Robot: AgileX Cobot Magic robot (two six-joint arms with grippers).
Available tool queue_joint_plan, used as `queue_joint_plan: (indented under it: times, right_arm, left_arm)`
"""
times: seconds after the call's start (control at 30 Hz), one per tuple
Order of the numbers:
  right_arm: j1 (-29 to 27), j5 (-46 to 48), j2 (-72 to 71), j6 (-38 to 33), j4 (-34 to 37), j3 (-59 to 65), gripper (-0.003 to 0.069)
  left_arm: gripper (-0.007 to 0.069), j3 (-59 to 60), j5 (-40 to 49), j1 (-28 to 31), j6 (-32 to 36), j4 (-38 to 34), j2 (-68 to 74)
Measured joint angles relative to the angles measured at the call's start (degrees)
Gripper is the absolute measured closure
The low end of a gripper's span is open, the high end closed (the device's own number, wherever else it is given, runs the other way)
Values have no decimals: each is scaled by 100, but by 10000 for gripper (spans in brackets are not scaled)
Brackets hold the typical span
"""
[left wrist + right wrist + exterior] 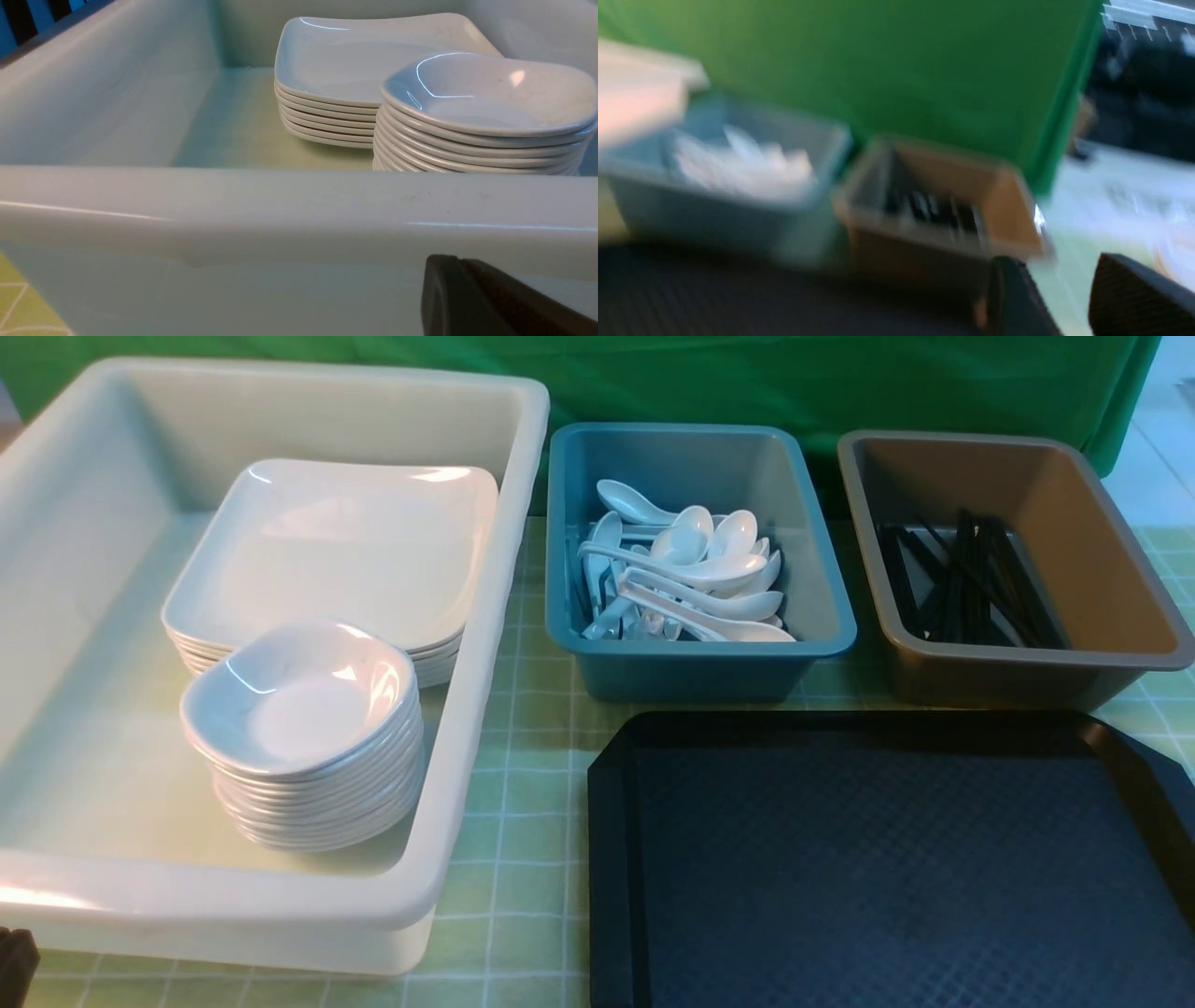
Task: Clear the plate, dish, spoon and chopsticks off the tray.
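The black tray (887,859) lies at the front right with nothing on it. A stack of several large white plates (345,541) and a stack of several small white dishes (303,709) stand in the big white bin (485,616). Several white spoons (691,569) lie in the blue bin (822,616). Black chopsticks (962,583) lie in the brown bin (1120,588). My left gripper (455,259) is shut and empty, low outside the white bin's near wall (280,210); only its tip (14,961) shows in the front view. My right gripper (1057,280) is open and empty, out of the front view.
A green checked cloth (523,784) covers the table and a green backdrop (747,383) hangs behind the bins. The right wrist view is blurred; it shows the blue bin (714,205), the brown bin (934,224) and the tray (714,294).
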Motion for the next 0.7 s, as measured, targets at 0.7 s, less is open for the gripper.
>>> queue_joint_plan:
  times: [0.7]
  right_arm:
    - [-355,1058,-167,297,168,145,418]
  left_arm:
    - [630,1,-31,0,4,13,-6]
